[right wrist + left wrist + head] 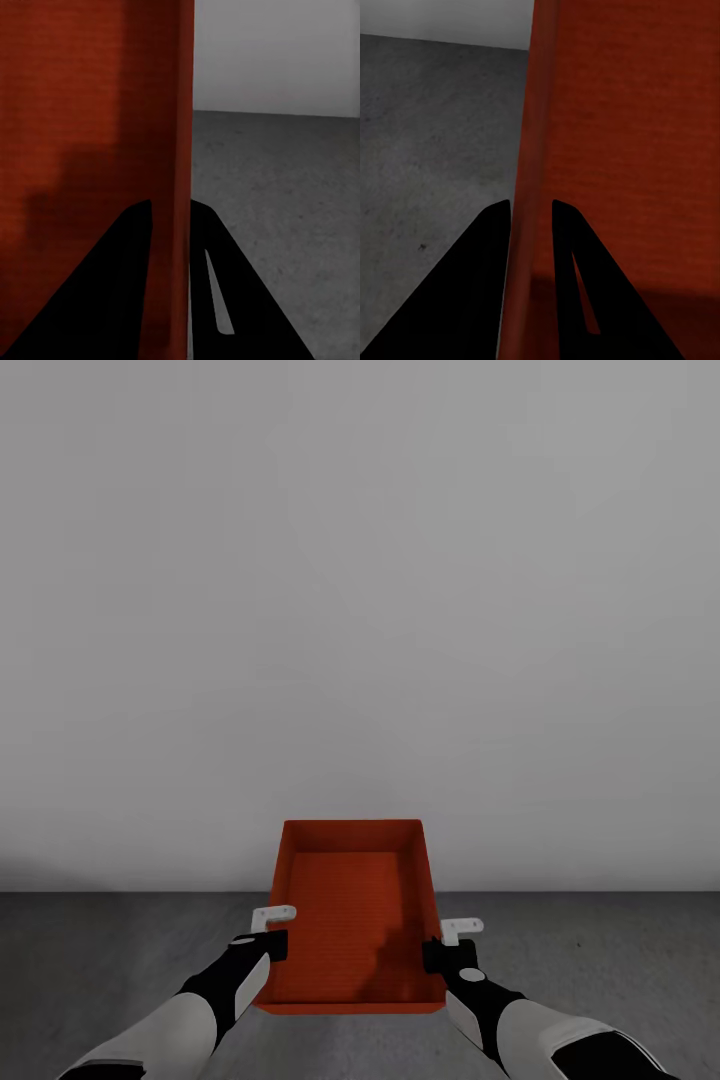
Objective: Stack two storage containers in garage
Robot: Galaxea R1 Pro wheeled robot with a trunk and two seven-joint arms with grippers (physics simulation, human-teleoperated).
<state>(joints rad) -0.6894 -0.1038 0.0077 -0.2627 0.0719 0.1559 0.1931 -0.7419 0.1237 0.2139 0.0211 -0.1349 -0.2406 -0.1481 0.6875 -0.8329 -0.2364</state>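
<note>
One orange-red storage container (350, 905) hangs level in front of me, above the dark grey garage floor (120, 960). My left gripper (272, 928) is shut on its left wall and my right gripper (450, 940) on its right wall. In the left wrist view the thin red wall (534, 112) runs between the two black fingers (472, 285) of the left gripper (531, 204). The right wrist view shows the same clamp: the right gripper (171, 202) pinches the container's wall (176, 90), with the bin's inside (82, 112) on one side. The container is empty.
A plain white wall (360, 610) rises straight ahead, meeting the floor just beyond the container. Bare grey floor (435, 135) lies to the left of the bin, and more floor (277, 180) to its right.
</note>
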